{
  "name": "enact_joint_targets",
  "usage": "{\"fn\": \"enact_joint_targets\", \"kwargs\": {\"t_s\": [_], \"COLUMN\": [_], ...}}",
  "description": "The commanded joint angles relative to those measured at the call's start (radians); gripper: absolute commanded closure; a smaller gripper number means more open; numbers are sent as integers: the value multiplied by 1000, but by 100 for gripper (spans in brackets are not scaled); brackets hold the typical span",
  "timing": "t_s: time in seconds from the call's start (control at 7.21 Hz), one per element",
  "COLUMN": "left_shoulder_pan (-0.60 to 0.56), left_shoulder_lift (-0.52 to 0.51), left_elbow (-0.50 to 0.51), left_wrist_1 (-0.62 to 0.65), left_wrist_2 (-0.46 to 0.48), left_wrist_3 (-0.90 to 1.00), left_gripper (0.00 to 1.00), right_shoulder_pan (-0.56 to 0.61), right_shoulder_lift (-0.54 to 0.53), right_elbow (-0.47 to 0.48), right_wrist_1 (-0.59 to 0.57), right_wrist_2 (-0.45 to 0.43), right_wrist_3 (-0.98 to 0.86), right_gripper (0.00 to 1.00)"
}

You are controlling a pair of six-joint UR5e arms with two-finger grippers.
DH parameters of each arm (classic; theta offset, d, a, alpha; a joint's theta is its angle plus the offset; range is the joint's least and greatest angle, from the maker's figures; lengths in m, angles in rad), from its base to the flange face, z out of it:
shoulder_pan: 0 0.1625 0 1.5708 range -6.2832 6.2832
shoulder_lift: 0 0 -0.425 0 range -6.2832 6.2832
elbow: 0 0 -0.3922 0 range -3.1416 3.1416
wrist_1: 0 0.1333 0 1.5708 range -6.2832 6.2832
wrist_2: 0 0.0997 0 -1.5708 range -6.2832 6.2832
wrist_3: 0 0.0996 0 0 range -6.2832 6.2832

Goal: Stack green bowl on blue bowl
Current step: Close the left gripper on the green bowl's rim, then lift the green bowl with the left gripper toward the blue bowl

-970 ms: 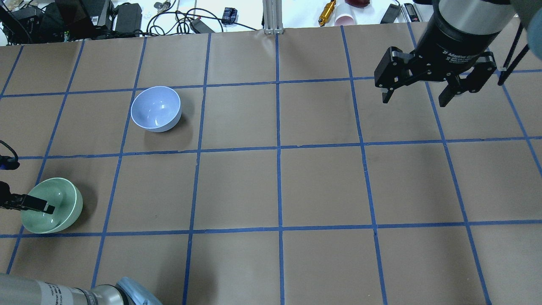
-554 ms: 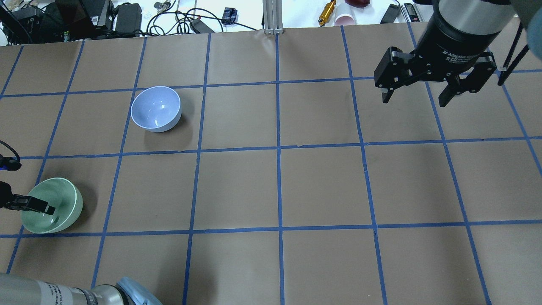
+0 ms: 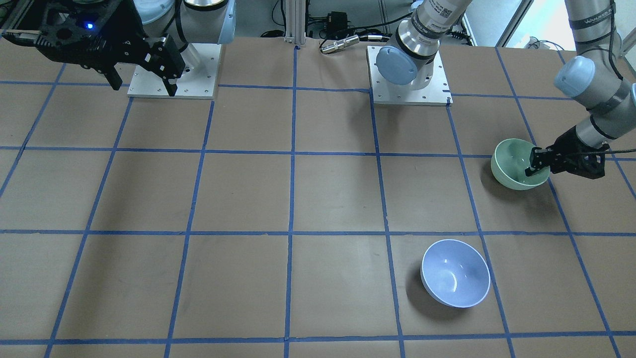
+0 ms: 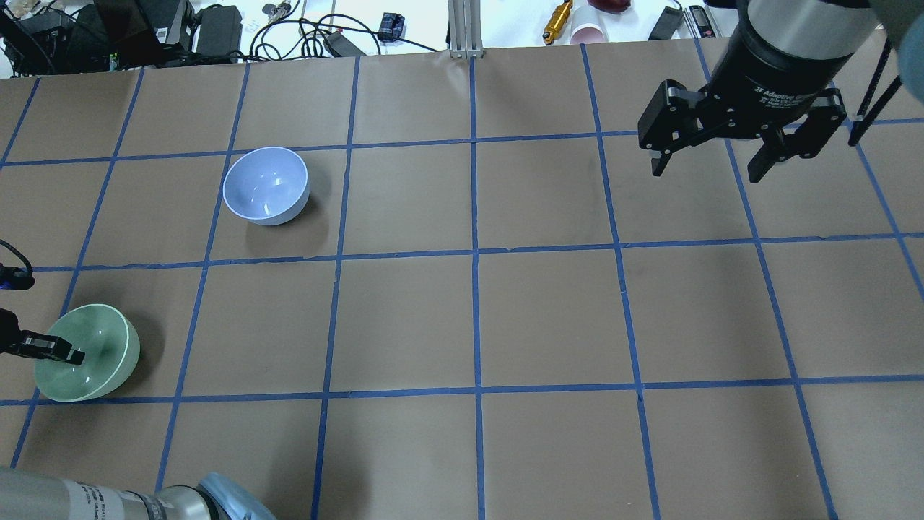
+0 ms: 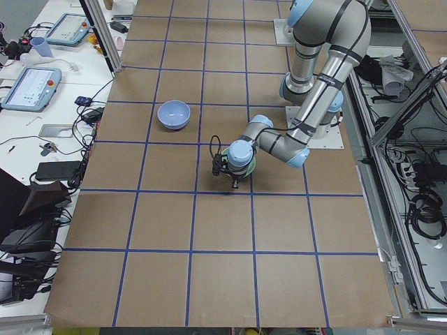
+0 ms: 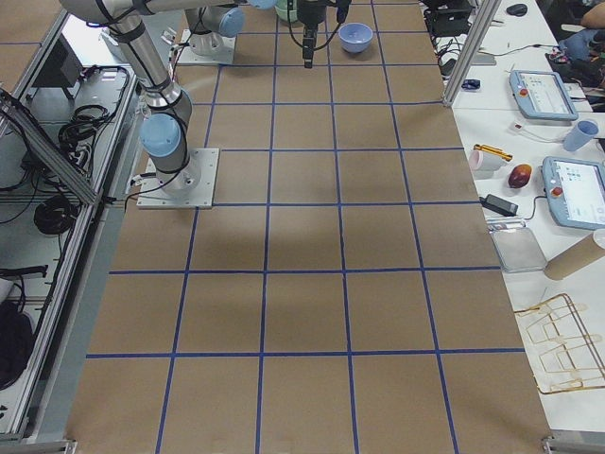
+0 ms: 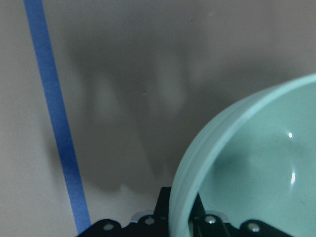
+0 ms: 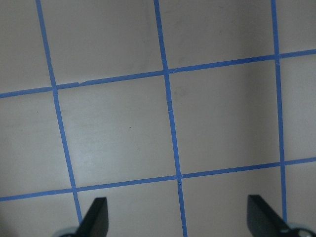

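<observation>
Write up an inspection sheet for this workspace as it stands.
Surface: brown paper table with a blue tape grid; no spills seen.
Job's things: green bowl on the robot's left side, apart from the blue bowl; both empty, not yet stacked.
Clutter: nothing seen on the grid.
Hands: left hand pinches the green bowl's rim, one finger inside; right hand open, over bare table.
Cables: black cables beyond the far edge.
Surroundings: brass cylinder, pink cup and aluminium post behind the table.
</observation>
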Motion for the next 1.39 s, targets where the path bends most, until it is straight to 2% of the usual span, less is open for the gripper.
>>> {"fn": "enact_joint_targets", "kwargs": {"t_s": [0.0,0.55,0.83,1.25], "left_shoulder_pan": [0,-9,-31,-162], "left_shoulder_lift": [0,43,46,61], "left_elbow": [5,33,137,224], "left_wrist_1": [-1,-12,-158,-207], "left_wrist_2": [4,-7,-104,-187], "left_wrist_3": [-4,3,-20,-162], "left_gripper": [100,100,100,100], "right_shoulder_pan": [0,0,0,0], "right_shoulder_lift": [0,0,0,0], "right_elbow": [0,1,1,1], "right_wrist_1": [0,0,0,0], "right_wrist_2": [0,0,0,0], "right_wrist_3": [0,0,0,0], "right_gripper": [0,0,0,0]}}
